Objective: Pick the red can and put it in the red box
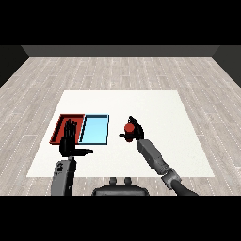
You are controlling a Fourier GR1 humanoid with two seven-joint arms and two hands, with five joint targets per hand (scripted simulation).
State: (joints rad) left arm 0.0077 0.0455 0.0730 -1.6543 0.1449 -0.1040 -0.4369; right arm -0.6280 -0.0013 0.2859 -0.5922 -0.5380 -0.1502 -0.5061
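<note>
The red can [129, 128] stands upright on the white table [155, 108], to the right of the two trays. My right hand [135, 132] is curled round it, fingers behind and thumb in front. The red tray [62, 121] lies at the left, with the light blue tray [95, 129] beside it on its right. My left hand [68, 139] is raised with straight fingers over the near part of the red tray, thumb pointing right, and it holds nothing. It hides part of the red tray's floor.
The white table spreads wide behind and to the right of the can. A grey wood floor [122, 70] surrounds it. Both grey forearms come in from the lower edge.
</note>
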